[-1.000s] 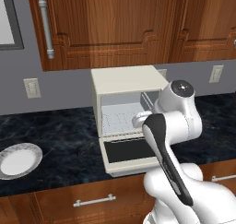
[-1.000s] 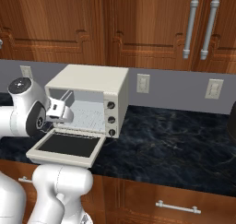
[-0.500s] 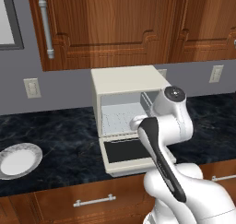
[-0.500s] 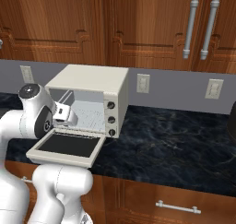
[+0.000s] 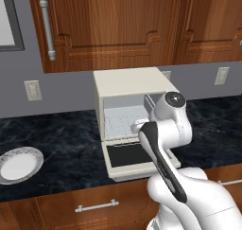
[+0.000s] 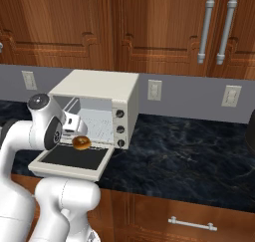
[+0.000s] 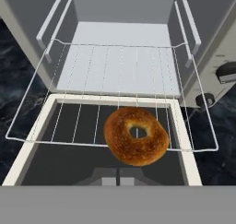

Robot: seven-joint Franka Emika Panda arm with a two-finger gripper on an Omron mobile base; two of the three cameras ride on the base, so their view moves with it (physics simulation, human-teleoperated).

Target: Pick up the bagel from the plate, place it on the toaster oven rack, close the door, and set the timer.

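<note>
The golden-brown bagel [image 7: 136, 135] lies flat on the front edge of the pulled-out toaster oven rack [image 7: 120, 71], over the open door [image 7: 32, 144]. My gripper [image 7: 118, 174] hovers just behind the bagel, shut with its fingertips together and nothing between them. In the right base view the gripper [image 6: 73, 127] hangs in front of the toaster oven [image 6: 99, 84], with the bagel [image 6: 81, 142] just below it above the lowered door [image 6: 69, 159]. The white plate [image 5: 38, 157] sits bare at the counter's left, far from the toaster oven [image 5: 127, 82].
Three round knobs [image 6: 119, 129] line the oven's right front. Brown cabinets with metal handles [image 6: 204, 29] hang above. Dark marble counter [image 6: 189, 156] stretches to the oven's right. Wall outlets [image 6: 155, 90] sit behind the oven.
The jaws have closed from open to shut. The hand has eased a little down and inward toward the oven mouth.
</note>
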